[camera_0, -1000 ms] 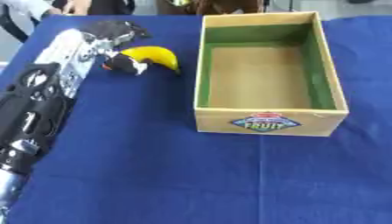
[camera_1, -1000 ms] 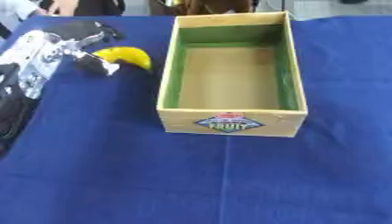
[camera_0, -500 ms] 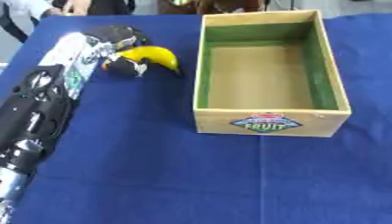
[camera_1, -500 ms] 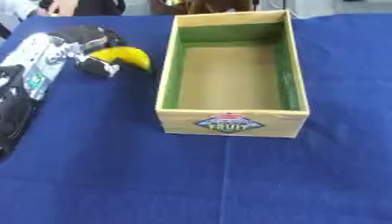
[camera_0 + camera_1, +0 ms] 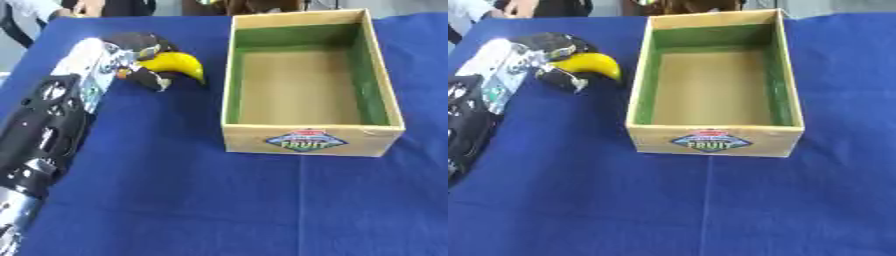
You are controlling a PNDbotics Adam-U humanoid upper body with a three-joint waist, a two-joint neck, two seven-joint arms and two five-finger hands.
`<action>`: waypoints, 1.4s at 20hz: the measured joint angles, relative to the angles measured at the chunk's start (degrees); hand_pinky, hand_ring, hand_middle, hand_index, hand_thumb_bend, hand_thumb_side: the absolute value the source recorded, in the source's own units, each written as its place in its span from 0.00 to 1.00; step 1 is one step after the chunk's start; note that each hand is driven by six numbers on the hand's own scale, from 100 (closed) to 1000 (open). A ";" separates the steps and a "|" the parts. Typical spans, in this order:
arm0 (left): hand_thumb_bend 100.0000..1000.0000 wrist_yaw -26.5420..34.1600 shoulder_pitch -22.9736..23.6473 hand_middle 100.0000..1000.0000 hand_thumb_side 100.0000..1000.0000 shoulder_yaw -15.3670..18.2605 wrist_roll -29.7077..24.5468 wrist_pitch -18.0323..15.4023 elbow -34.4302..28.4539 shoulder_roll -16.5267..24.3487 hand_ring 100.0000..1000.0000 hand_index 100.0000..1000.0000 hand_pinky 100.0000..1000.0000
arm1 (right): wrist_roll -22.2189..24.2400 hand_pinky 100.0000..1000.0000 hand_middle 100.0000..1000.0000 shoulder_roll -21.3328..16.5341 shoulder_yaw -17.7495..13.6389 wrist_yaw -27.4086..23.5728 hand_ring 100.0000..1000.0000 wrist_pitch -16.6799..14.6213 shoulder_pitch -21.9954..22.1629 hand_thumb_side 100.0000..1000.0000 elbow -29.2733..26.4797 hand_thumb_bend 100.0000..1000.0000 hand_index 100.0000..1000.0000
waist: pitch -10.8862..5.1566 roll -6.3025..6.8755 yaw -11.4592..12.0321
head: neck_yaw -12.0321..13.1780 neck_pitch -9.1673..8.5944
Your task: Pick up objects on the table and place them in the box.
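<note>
Near the tabletop's far left edge, the left hand has its open fingers either side of the banana, just left of the empty box. The banana looks light, smooth and bruisable; mid-body is the best hold.

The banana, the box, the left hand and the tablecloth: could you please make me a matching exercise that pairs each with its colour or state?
Things:
1. banana
2. box
3. left hand
4. tablecloth

Descriptions:
a. dark blue, spread under everything
b. black, fingers open around something
c. yellow, left of the box, not yet grasped
d. wooden outside, green inner walls, nothing inside

Pairs: 1-c, 2-d, 3-b, 4-a
</note>
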 measured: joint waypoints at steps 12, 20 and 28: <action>0.00 -2.74 -0.30 0.59 0.37 0.01 4.50 0.00 0.06 -0.09 0.66 0.80 0.55 | -0.27 0.81 0.74 0.46 -0.04 0.01 0.72 0.13 0.25 1.00 0.00 0.00 0.94 | 0.26 -0.03 -0.16 | 0.09 -0.01; 0.00 -2.67 -0.29 0.54 0.35 0.01 4.85 -0.21 0.36 -0.10 0.58 0.75 0.49 | -0.70 0.81 0.74 0.53 -0.34 0.01 0.72 0.24 0.28 1.00 0.00 0.00 0.94 | 0.28 -0.11 -0.13 | 0.25 -0.01; 0.00 -2.79 -0.20 0.47 0.36 0.01 7.31 0.31 0.39 -0.10 0.53 0.69 0.43 | -0.73 0.81 0.74 0.80 -0.35 0.00 0.72 0.24 0.48 1.00 0.00 0.00 0.94 | 0.30 -0.19 -0.16 | 0.27 -0.01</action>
